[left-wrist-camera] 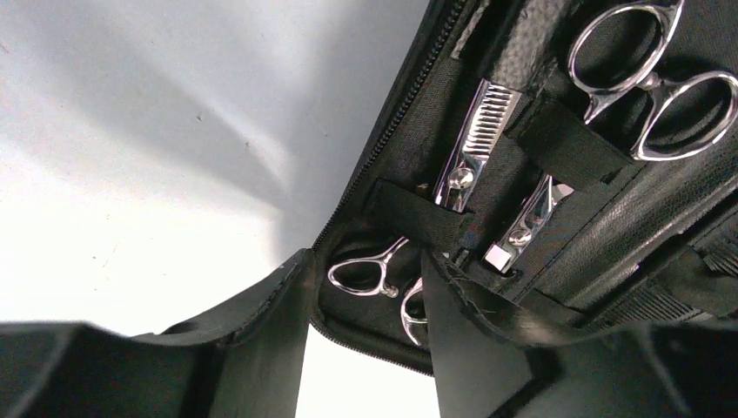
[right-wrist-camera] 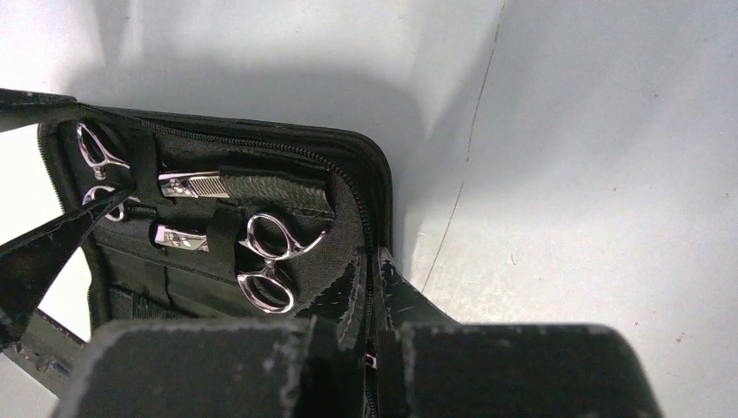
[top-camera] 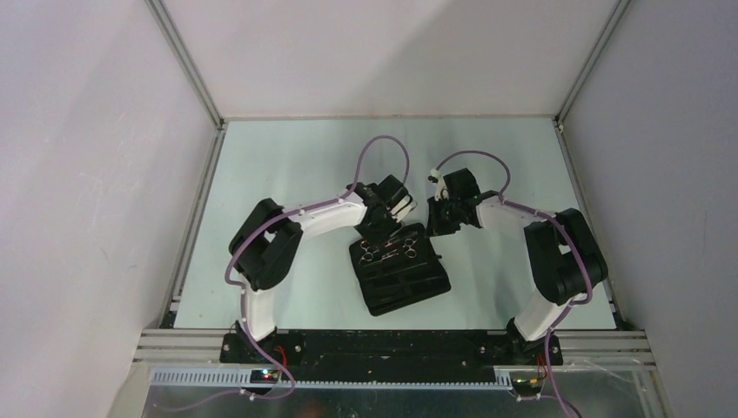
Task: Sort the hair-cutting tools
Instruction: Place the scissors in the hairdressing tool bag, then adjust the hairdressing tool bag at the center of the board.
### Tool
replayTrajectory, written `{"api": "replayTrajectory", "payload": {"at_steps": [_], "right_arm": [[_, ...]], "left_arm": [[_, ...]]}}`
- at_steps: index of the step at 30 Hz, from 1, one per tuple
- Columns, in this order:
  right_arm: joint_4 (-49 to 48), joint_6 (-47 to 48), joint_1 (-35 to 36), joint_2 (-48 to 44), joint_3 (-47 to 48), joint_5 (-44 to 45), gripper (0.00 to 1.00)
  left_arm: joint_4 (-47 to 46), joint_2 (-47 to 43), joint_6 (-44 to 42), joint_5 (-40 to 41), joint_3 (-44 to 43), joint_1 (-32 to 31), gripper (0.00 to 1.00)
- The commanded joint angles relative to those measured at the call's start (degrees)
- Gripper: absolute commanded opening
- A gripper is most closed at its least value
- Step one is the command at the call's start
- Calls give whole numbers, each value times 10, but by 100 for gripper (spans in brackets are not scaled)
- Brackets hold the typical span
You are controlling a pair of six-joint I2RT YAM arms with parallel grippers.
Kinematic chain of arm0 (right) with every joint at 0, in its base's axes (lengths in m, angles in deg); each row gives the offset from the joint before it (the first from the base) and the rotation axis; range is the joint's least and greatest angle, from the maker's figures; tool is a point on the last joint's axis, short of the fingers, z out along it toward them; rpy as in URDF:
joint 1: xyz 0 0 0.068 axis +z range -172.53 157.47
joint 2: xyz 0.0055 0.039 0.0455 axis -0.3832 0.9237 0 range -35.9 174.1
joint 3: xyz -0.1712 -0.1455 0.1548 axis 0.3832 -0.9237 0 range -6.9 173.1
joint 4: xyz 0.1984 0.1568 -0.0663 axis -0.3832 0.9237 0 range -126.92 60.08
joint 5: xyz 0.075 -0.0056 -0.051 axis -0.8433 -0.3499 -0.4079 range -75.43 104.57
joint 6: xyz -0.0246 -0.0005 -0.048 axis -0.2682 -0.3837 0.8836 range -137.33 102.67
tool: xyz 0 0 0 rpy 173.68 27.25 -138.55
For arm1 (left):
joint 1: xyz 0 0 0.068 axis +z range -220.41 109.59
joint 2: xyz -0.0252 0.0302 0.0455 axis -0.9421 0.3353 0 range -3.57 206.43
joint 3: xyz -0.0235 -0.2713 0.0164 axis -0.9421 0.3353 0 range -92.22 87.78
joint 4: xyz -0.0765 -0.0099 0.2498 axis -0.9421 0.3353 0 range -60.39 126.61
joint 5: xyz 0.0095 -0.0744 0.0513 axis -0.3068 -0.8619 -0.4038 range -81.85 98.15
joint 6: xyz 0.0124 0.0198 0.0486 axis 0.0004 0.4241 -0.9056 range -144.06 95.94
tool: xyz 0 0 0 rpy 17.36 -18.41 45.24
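Both arms lean in over the open case (top-camera: pixel 409 283), left gripper (left-wrist-camera: pixel 365 266) hanging jaws apart above it, right gripper (right-wrist-camera: pixel 365 292) pinched tight on its rim, 2 scissors (left-wrist-camera: pixel 487 119) strapped inside.

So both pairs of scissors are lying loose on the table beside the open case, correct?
No. The toothed scissors and the plain scissors are tucked under elastic straps inside the open case, not loose on the table beside it. The left wrist view shows this.
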Motion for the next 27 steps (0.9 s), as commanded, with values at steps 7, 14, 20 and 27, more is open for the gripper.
{"api": "replayTrajectory", "payload": {"at_steps": [7,14,20,27], "right_arm": [[22,-13,13,-125,7,47,30],[138,-27,98,-201,3,171,44],[236,-95,219,-256,-30,231,46],[306,-195,314,-284,-96,207,45]], "left_arm": [[-30,-141,28,1,47,-4,70],[-51,-308,71,34,122,17,91],[-49,-465,124,76,195,59,100],[-38,-592,177,98,289,156,100]]}}
